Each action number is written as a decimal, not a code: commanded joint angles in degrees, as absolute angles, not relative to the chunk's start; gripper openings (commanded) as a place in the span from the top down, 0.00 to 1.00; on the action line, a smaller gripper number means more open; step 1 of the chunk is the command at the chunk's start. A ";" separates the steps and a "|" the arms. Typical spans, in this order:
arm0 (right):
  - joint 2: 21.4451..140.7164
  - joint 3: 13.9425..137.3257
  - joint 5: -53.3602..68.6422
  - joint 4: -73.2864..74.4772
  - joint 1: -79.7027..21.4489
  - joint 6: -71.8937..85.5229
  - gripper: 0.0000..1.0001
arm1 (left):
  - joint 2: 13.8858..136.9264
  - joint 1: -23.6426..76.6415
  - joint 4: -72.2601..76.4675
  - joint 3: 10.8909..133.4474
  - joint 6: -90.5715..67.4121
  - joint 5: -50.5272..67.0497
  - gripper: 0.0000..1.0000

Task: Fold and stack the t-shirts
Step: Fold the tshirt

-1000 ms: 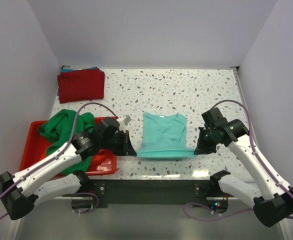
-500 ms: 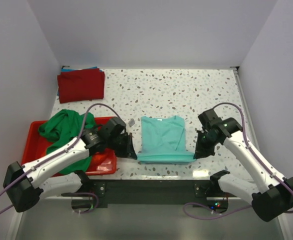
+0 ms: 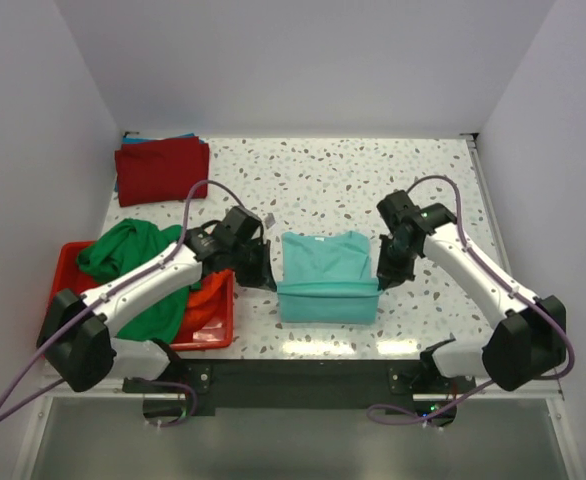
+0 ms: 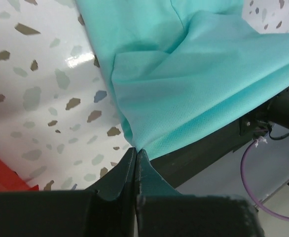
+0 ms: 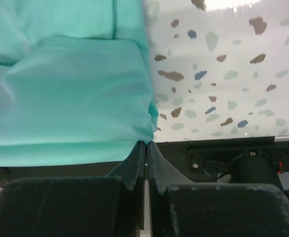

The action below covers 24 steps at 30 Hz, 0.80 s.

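Both hands have carried the near hem of the teal t-shirt (image 3: 326, 262) away from the near edge of the table (image 3: 373, 180), doubling it over itself, so the shirt now lies shorter at the middle front. The left hand (image 3: 265, 280) and right hand (image 3: 383, 276) are each pinched tight on a hem corner. A folded dark red t-shirt (image 3: 163, 170) sits on a blue one (image 3: 173, 137) in the far left corner, so two seem done. The red bin (image 3: 205, 338) holds the green t-shirt (image 3: 123, 255) and orange t-shirt (image 3: 208, 297), both unfolded and still to do.
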<state>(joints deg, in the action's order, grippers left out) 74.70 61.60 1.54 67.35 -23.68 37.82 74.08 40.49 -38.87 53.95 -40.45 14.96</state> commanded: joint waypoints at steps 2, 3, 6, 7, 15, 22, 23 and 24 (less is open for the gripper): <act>78.30 67.84 -5.18 64.78 -23.38 36.04 1.00 | 78.39 36.83 -37.18 59.49 -34.63 16.34 1.00; 79.09 69.33 -5.62 64.43 -23.20 35.95 1.00 | 79.18 36.04 -36.83 60.20 -33.58 16.78 1.00; 82.87 71.53 -5.89 62.58 -22.59 35.25 1.00 | 83.05 34.46 -36.13 63.19 -31.74 17.57 1.00; 84.88 72.15 -5.89 61.71 -22.33 34.72 1.00 | 85.06 34.02 -35.86 63.80 -31.38 17.75 1.00; 94.65 79.18 -5.89 57.67 -19.17 31.03 1.00 | 93.94 30.24 -31.56 69.43 -30.15 20.03 1.00; 103.00 84.72 -4.31 55.81 -17.14 28.92 1.00 | 99.84 27.51 -27.60 71.89 -30.41 22.59 1.00; 103.96 85.51 -3.96 55.72 -16.96 28.74 1.00 | 100.54 27.25 -27.34 72.85 -30.32 22.94 1.00; 104.84 87.00 -3.78 55.64 -16.79 28.65 1.00 | 101.07 26.64 -27.33 73.30 -30.32 22.94 1.00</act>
